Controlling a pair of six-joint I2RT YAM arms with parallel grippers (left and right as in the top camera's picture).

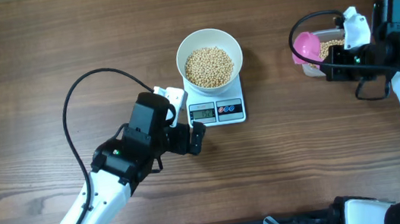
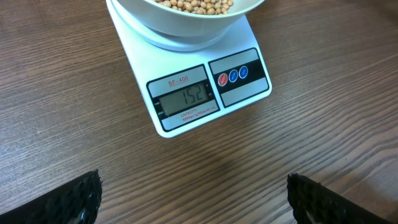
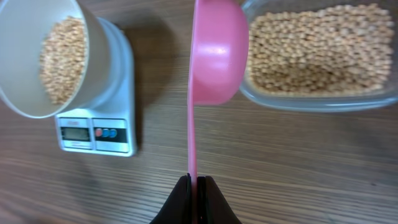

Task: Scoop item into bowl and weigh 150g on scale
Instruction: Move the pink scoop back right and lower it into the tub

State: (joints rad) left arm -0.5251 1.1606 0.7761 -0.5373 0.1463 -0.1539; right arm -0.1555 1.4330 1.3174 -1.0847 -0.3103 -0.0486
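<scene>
Round white bowl of matte tan beans on smooth square scale, bowl cropped in left-wrist view; left tool wide apart, empty, over wood-grain bench; right tool pinched tight on thin handle of pink plastic scoop.

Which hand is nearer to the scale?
Left. The left hand is open just beside the scale; the right hand holds a scoop over by the tub.

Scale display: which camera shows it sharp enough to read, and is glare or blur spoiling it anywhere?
Left wrist: the scale display is sharp, evenly lit, no glare, reading 152. Overhead: in focus, but the digits are too small to make out fully. Right wrist: display soft and small, unreadable.
</scene>
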